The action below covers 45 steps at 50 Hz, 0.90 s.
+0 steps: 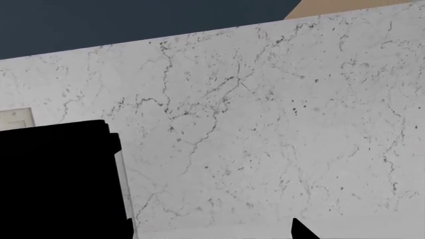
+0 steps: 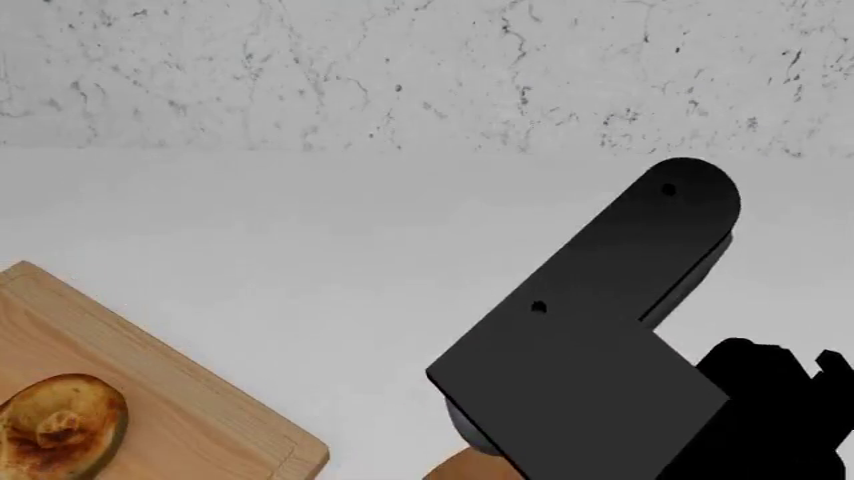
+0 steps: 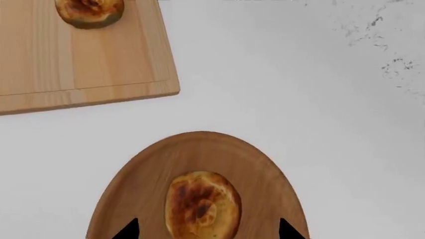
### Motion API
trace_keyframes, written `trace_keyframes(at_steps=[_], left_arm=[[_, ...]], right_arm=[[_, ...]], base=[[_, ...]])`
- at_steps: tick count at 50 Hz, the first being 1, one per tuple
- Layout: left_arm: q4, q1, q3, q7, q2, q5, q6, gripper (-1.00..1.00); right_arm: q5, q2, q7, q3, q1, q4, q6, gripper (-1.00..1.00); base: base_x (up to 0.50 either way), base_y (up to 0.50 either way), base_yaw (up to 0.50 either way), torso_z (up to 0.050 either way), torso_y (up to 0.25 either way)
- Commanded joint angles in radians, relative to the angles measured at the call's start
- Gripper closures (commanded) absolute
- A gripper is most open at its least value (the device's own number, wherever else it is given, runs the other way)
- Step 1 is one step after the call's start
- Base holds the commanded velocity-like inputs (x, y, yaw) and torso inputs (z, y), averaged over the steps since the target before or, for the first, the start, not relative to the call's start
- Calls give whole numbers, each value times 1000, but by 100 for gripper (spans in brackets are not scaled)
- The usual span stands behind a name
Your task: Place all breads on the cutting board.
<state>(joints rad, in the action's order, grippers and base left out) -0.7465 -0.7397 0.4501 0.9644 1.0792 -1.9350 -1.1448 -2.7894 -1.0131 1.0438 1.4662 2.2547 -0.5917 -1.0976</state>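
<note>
One bread (image 3: pixel 202 204) lies on a round darker wooden plate (image 3: pixel 133 174). My right gripper (image 3: pixel 208 232) is open just above it, with a fingertip (image 3: pixel 129 230) on either side of the roll, not touching it. A second bread (image 3: pixel 89 10) lies on the pine cutting board (image 3: pixel 79 59); the head view shows it (image 2: pixel 60 425) on the board (image 2: pixel 174 400) at the lower left. My right arm (image 2: pixel 587 340) covers the plate in the head view, except for a sliver (image 2: pixel 467 468). My left gripper (image 1: pixel 212 235) faces the marble wall, open and empty, with both fingertips (image 1: pixel 302 231) showing.
A white counter (image 2: pixel 334 250) runs back to a marble backsplash (image 2: pixel 400 70). In the left wrist view a large black shape (image 1: pixel 59 179) fills one corner, beside a wall plate (image 1: pixel 17 117) and a dark upper wall (image 1: pixel 133 20).
</note>
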Motion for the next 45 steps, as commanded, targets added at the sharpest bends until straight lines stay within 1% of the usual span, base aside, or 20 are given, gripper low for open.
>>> trace_keyframes(at_steps=[1, 9, 11, 13, 19, 22, 24, 27, 36, 43, 45], left_arm=[[-6, 8, 9, 24, 30, -40, 16, -100], [-7, 4, 6, 37, 51, -60, 27, -100], [-1, 0, -17, 5, 15, 5, 8, -100], [1, 3, -18, -8, 2, 30, 0, -100], [-4, 9, -7, 7, 20, -2, 9, -100], [-3, 15, -10, -14, -4, 38, -3, -100], [-4, 20, -9, -16, -6, 42, -6, -100], [-5, 18, -5, -1, 15, 11, 4, -100], [-4, 22, -22, -27, -16, 65, -8, -100], [-13, 38, 0, -3, 7, 22, 3, -100], [-12, 35, -8, -13, -4, 42, -1, -100]], right_arm=[[99, 12, -40, -45, -89, 45, -25, -100], [188, 5, -102, -62, -187, 37, -4, -100], [195, 0, -110, -62, -203, 30, 2, -100], [196, -12, -116, -62, -211, 25, -3, -100], [223, -22, -136, -61, -253, 17, 12, -100], [247, -30, -152, -67, -272, 15, 11, -100], [272, -28, -166, -68, -293, 22, 16, -100], [293, -20, -177, -68, -312, 33, 21, -100], [348, -12, -212, -72, -350, 49, 15, -100], [401, 1, -244, -71, -402, 57, 29, -100], [407, 1, -247, -70, -410, 58, 32, -100]], base=[[0, 0, 0, 0, 0], [0, 0, 0, 0, 0], [0, 0, 0, 0, 0], [0, 0, 0, 0, 0], [0, 0, 0, 0, 0], [0, 0, 0, 0, 0], [0, 0, 0, 0, 0], [0, 0, 0, 0, 0], [0, 0, 0, 0, 0], [0, 0, 0, 0, 0], [0, 0, 0, 0, 0]])
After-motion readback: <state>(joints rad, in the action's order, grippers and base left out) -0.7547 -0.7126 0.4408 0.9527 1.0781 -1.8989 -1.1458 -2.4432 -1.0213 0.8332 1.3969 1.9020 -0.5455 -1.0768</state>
